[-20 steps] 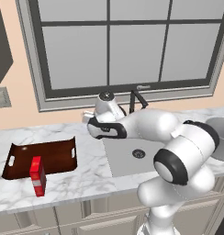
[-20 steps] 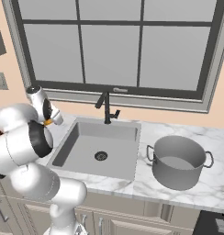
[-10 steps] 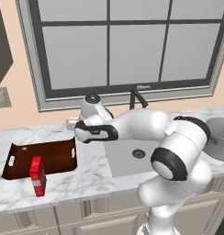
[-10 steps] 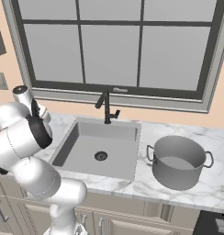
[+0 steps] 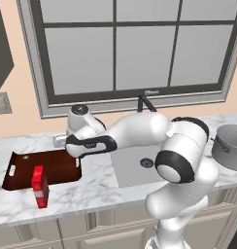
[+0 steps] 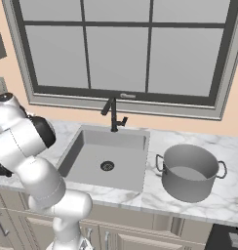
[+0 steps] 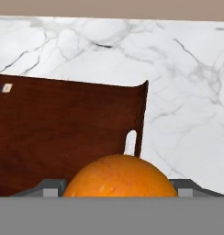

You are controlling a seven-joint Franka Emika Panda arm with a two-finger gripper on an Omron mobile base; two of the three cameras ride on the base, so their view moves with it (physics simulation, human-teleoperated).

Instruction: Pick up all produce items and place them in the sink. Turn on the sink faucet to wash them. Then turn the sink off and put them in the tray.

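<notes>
The orange fruit (image 7: pixel 120 176) sits between my fingertips (image 7: pixel 49 188) at the bottom of the hand view, and my gripper (image 7: pixel 118 188) is shut on it. Beyond the fruit lies the dark reddish-brown tray (image 7: pixel 63 128), its raised end with the white cut-out handle close ahead. From the left base, my gripper (image 5: pixel 59 141) hangs over the back right end of the tray (image 5: pixel 52 168). The grey sink (image 5: pixel 135 168) (image 6: pixel 109 156) lies to the right, with the black faucet (image 5: pixel 145 103) (image 6: pixel 112 113) behind it. No water shows at the spout.
A red box (image 5: pixel 39 186) with a white label stands at the tray's front edge. A round grey pot (image 6: pixel 189 171) sits on the marble counter (image 7: pixel 187 92) right of the sink. A window spans the wall behind.
The arm has swung left from the sink's left edge to the tray's right end, carrying the orange fruit with it.
</notes>
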